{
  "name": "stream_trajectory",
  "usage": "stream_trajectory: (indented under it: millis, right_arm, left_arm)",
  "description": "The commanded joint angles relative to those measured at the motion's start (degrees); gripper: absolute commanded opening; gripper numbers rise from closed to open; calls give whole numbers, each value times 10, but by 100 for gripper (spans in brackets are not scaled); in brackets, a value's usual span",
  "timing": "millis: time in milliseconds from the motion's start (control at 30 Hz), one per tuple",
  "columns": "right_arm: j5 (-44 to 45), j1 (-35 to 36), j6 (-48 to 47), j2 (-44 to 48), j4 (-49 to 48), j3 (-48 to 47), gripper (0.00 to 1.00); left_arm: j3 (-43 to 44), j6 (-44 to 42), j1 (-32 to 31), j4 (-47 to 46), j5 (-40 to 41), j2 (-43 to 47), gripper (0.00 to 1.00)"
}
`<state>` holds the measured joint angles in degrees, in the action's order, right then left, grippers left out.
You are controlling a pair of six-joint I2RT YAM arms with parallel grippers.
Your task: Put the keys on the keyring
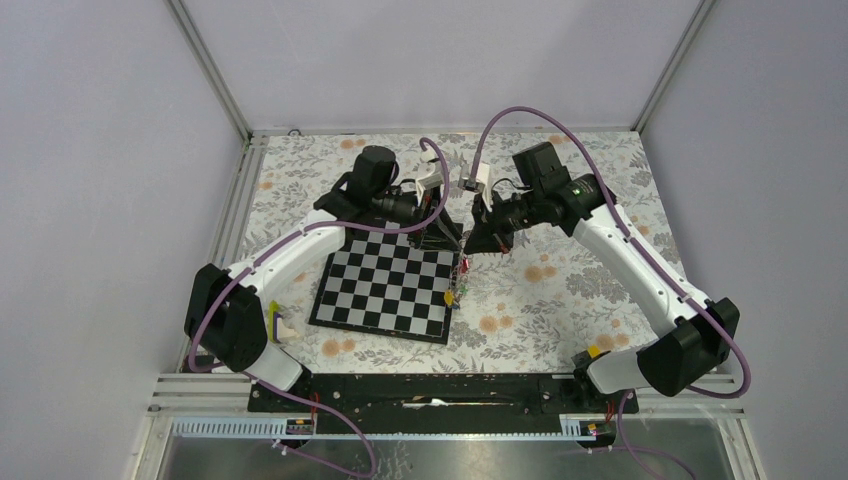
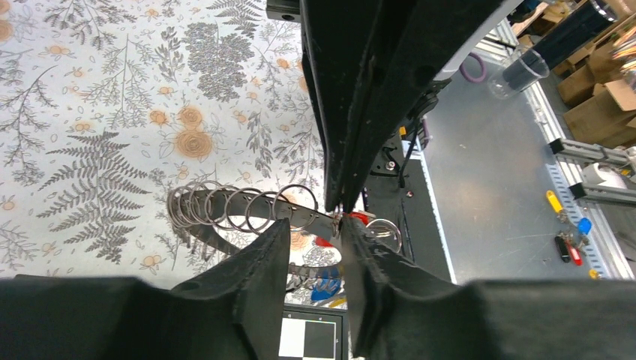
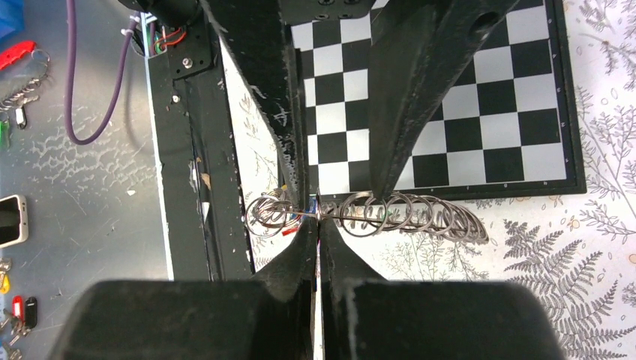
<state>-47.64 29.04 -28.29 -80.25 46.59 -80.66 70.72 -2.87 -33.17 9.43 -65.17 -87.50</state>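
Your right hand (image 3: 317,219) is pinched fully shut. In its wrist view the fingertips meet on the wire of the keyring (image 3: 405,214), just below the middle of the frame. Your left hand (image 2: 315,234) comes in from the opposite side with its fingers parted to a narrow gap. The ring's grey band passes through that gap, and I cannot tell whether either finger touches it. Seen from above, the two hands meet tip to tip near the centre of the frame, raised off the counter (image 1: 560,290) and over the right edge of the chessboard (image 1: 385,285).

Outward from the pinch, a row of small split rings (image 2: 225,206) is strung along the band, running toward the left of the left wrist view. The keys (image 1: 458,282) hang beneath the hands, with red, green and yellow tags showing.

Expect the keyring to be stiff, springy and smooth. Held at a single point, it will likely pivot or slide. Grip it across the flat of the band, close to where the coil opens, and steady it a little further along with the other hand. The keys look light and loose and will probably swing. Take each one by its plastic tag, which gives more to hold than the tiny metal blade. The small rings may snag on one another.
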Motion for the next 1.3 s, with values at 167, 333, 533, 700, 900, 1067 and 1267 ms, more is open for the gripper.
stream_trajectory:
  millis: [167, 333, 533, 700, 900, 1067, 1267]
  right_arm:
    - [32, 17, -11, -18, 34, -51, 0]
    - [26, 17, -5, -23, 30, -56, 0]
    - [22, 17, -2, -26, 27, -54, 0]
    - [21, 17, 1, -25, 22, -52, 0]
    - [26, 17, 12, -19, 6, -49, 0]
    - [39, 15, 23, -8, -12, -40, 15]
    - [27, -1, 30, 3, -29, -28, 26]
  left_arm:
    - [7, -20, 0, -9, 6, 19, 41]
    - [0, -20, -4, -10, 4, 16, 34]
    - [-2, -21, -6, -10, 4, 13, 27]
    - [1, -20, -6, -9, 1, 8, 15]
    - [1, -17, -8, -10, -4, 5, 0]
    - [0, 9, -6, -29, -10, 7, 0]
    - [-11, 102, 4, -105, -32, 8, 0]
